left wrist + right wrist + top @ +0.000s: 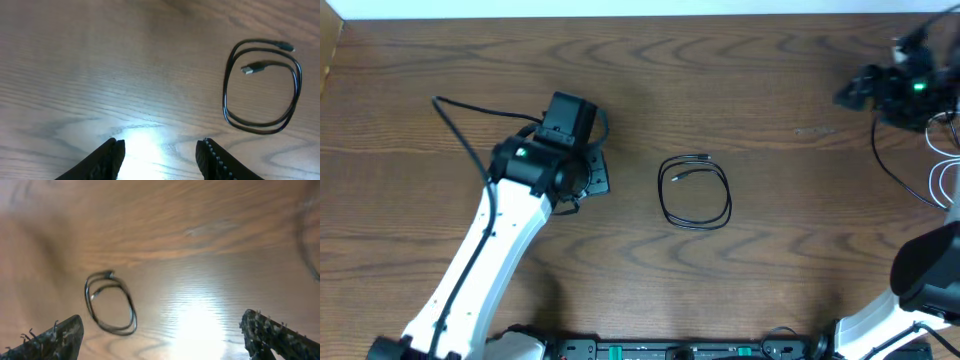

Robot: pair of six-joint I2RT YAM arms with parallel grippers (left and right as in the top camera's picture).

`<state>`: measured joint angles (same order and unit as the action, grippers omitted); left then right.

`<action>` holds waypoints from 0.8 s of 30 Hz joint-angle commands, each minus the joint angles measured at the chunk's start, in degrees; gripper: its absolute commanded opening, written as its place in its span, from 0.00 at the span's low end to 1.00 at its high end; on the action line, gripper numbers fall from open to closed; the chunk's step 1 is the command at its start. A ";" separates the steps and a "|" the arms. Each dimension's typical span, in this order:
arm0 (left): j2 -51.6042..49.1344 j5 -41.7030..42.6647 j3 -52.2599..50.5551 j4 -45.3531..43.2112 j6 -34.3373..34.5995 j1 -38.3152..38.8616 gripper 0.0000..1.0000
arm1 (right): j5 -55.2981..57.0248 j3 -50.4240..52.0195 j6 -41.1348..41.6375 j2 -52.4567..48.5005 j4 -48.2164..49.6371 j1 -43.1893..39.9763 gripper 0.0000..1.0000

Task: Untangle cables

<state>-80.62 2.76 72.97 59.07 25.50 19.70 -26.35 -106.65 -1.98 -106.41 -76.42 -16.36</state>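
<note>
Brown wood-grain table (740,60), one thin black cable (695,193) coiled in a loop at its middle.
The left gripper (160,159) is half open near the cable, gripping nothing; the right gripper (165,337) gapes wide, empty.

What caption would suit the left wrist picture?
Open left gripper above a wooden table; a coiled black cable lies nearby, untouched.

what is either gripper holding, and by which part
Nothing. The left gripper and right gripper are both open and empty; the coiled black cable lies free on the table.
</note>
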 commanded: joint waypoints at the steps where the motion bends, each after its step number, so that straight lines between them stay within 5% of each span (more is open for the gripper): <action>1: -5.05 4.11 -0.55 -0.70 -0.79 0.04 0.52 | -0.55 4.85 -3.06 -0.37 0.39 6.38 0.95; 7: -12.74 11.98 -0.55 -5.18 -5.79 1.01 0.52 | -0.55 13.57 -3.02 -0.37 4.22 14.67 0.89; 19: -23.76 14.78 -0.55 -13.57 -7.87 7.50 0.51 | -0.57 26.93 -2.80 -0.37 12.98 22.97 0.79; 24: -26.16 14.75 -0.55 -15.08 -7.85 9.84 0.51 | -0.57 33.90 -2.80 -0.37 21.73 25.62 0.63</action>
<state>-105.30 16.71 72.79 44.05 18.90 28.49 -26.33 -75.92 -4.25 -106.48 -57.52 7.68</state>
